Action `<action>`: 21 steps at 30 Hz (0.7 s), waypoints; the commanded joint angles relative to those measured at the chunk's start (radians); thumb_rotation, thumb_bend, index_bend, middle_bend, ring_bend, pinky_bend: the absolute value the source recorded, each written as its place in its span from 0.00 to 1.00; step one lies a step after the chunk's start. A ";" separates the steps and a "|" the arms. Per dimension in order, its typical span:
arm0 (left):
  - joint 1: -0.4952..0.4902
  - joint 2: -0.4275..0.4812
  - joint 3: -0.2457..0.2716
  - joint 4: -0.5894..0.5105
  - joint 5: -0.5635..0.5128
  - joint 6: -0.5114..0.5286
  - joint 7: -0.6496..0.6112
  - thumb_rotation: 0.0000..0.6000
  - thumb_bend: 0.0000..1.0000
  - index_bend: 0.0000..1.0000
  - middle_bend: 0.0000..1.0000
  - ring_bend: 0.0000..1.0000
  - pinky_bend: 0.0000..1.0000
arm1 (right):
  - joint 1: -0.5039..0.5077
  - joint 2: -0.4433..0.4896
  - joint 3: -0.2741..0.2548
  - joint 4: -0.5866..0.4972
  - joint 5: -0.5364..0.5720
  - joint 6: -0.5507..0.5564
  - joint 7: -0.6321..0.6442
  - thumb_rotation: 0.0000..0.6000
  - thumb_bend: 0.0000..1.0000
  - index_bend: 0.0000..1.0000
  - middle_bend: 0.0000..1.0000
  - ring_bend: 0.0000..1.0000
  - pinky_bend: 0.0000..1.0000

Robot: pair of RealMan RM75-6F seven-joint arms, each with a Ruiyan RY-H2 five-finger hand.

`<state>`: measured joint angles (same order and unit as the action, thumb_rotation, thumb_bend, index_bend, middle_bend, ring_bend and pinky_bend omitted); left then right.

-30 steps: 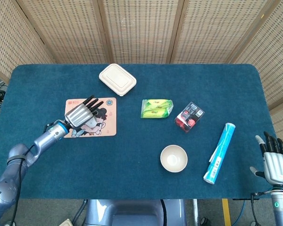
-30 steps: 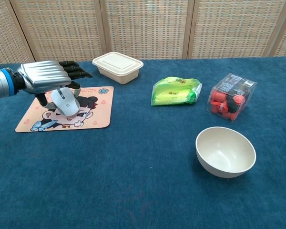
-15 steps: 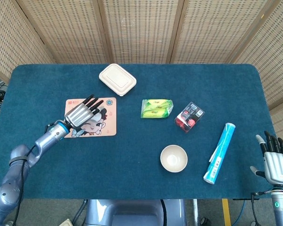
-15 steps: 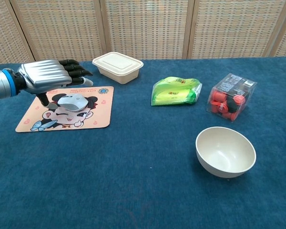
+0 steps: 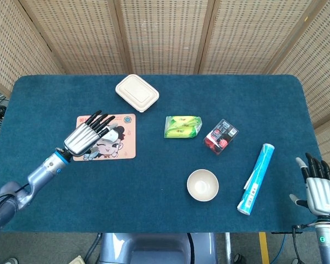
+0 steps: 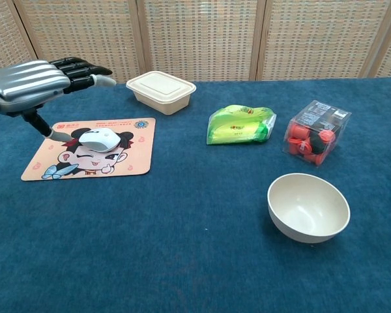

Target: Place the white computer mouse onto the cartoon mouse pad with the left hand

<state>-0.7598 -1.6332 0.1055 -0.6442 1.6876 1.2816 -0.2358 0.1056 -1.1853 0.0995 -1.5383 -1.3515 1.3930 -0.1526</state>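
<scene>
Resting on the cartoon mouse pad point(image 6: 88, 156), the white computer mouse point(image 6: 99, 138) looked delivered; the left hand point(image 6: 32, 81) hovered above, fingers spread, empty.

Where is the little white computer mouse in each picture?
Head view: the white computer mouse is left of middle, on the cartoon mouse pad, partly hidden by the left robot hand.
Chest view: it lies at upper left on the pad, with the robot hand raised above it, not touching.
Shared landmark: the beige lidded container just beyond the pad.
</scene>
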 commanded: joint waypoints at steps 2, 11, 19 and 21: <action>0.163 0.292 -0.015 -0.655 -0.127 0.062 0.362 1.00 0.18 0.00 0.00 0.00 0.00 | 0.000 0.003 -0.004 -0.003 -0.013 0.004 0.007 1.00 0.05 0.10 0.00 0.00 0.00; 0.324 0.380 0.023 -0.938 -0.238 0.111 0.492 1.00 0.17 0.00 0.00 0.00 0.00 | 0.000 0.012 -0.010 -0.008 -0.036 0.009 0.038 1.00 0.05 0.10 0.00 0.00 0.00; 0.445 0.360 0.022 -0.934 -0.257 0.202 0.449 1.00 0.18 0.00 0.00 0.00 0.00 | -0.002 0.020 -0.011 -0.010 -0.053 0.019 0.066 1.00 0.05 0.10 0.00 0.00 0.00; 0.468 0.349 0.015 -0.917 -0.242 0.237 0.469 1.00 0.18 0.00 0.00 0.00 0.00 | -0.002 0.020 -0.011 -0.012 -0.059 0.024 0.066 1.00 0.05 0.10 0.00 0.00 0.00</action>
<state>-0.3196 -1.2731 0.1267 -1.5764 1.4370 1.4875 0.2118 0.1032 -1.1657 0.0884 -1.5493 -1.4084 1.4152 -0.0866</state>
